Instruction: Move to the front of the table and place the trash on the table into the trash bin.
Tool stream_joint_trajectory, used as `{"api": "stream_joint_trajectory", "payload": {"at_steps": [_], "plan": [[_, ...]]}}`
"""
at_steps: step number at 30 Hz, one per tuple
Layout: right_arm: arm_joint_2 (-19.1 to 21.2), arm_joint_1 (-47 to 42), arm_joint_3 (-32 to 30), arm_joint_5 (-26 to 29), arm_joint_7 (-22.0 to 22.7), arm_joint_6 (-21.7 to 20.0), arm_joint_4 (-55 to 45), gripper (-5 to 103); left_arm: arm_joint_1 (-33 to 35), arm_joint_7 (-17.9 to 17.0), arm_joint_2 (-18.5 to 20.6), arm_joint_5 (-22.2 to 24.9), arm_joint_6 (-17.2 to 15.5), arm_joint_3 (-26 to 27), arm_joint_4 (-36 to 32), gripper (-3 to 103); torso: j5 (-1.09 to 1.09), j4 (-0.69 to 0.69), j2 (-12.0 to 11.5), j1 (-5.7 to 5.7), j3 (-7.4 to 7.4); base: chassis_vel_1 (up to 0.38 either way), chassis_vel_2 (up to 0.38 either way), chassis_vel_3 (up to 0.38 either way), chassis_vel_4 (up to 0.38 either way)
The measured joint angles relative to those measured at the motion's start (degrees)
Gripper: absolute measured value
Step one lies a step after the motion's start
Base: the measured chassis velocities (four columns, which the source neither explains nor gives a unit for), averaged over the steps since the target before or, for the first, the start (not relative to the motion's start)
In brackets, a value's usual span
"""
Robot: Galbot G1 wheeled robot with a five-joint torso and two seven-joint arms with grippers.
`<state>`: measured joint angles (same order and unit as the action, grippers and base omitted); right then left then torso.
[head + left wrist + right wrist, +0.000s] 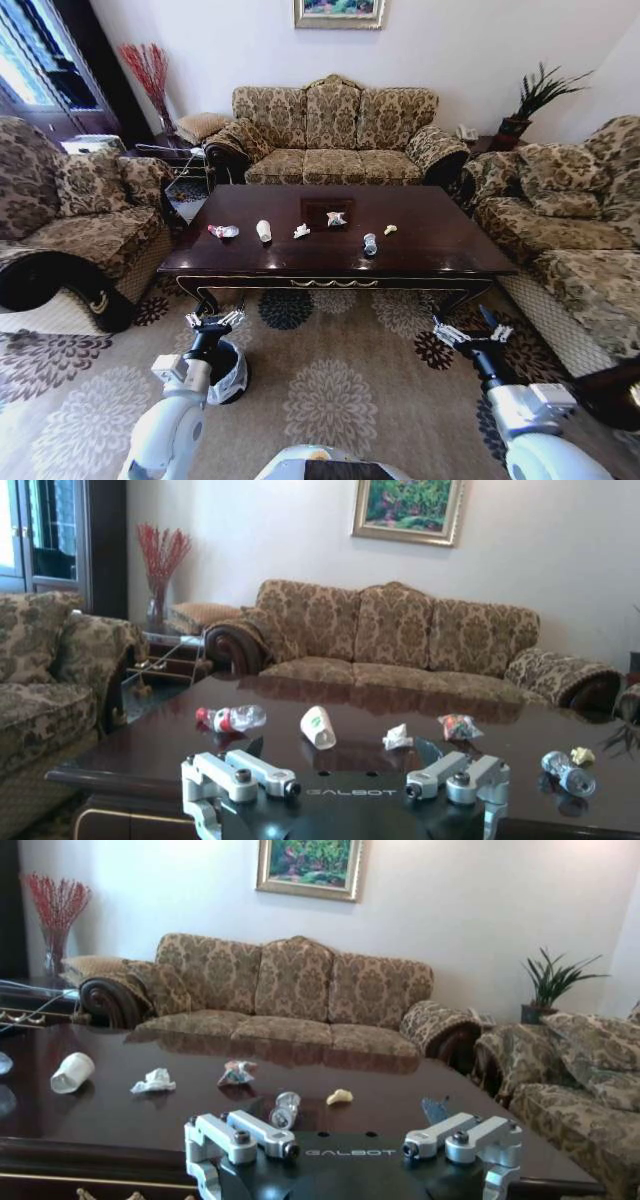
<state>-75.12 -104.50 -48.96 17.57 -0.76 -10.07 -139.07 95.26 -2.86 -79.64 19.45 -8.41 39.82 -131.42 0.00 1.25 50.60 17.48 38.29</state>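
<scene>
Both grippers hang wide open and empty short of the table [420, 255], left gripper [214, 322] above the trash bin [232, 378], right gripper [472, 335] nearest the small clear bottle [370, 243], probably light, slippery, best pinched mid-body.

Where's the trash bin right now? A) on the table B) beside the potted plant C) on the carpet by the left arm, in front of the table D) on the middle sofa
C: the small round black bin with a white bag liner stands on the carpet beside the left pincer, short of the glossy dark-brown wooden coffee table.
</scene>
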Motion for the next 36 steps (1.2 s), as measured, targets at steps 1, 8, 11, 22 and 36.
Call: {"api": "stream_joint_trajectory", "payload": {"at_steps": [1,8,11,22,36], "plan": [[0.0,0.0,0.0,0.0,0.0,-0.1,0.0,100,0.0,0.0,0.0,0.0,0.0,0.0,0.0,100,0.00,0.00,0.0,0.00,0.00,0.000,0.000,0.000,0.000],[-0.1,0.0,0.1,-0.4,-0.1,-0.3,-0.3,100,0.2,0.1,-0.3,-0.6,0.0,-0.1,-0.1,100,0.00,0.00,0.0,0.00,0.00,0.000,0.000,0.000,0.000],[-0.1,0.0,0.2,-0.5,-0.2,0.0,-0.3,100,0.4,0.1,-0.4,-0.6,0.2,0.0,-0.2,100,0.00,0.00,0.0,0.00,0.00,0.000,0.000,0.000,0.000],[0.0,-0.1,0.6,-2.2,-0.7,0.2,-0.1,100,0.7,0.1,-0.9,-1.2,1.1,0.0,-0.5,100,0.00,0.01,0.0,0.00,0.00,0.000,0.000,0.000,0.000],[-0.9,-0.1,1.3,-3.8,-0.8,1.1,0.9,100,1.0,0.1,-0.5,-1.2,1.1,-0.1,-0.9,100,0.02,0.00,0.0,0.00,0.00,0.083,0.089,-0.081,-0.094]]}}
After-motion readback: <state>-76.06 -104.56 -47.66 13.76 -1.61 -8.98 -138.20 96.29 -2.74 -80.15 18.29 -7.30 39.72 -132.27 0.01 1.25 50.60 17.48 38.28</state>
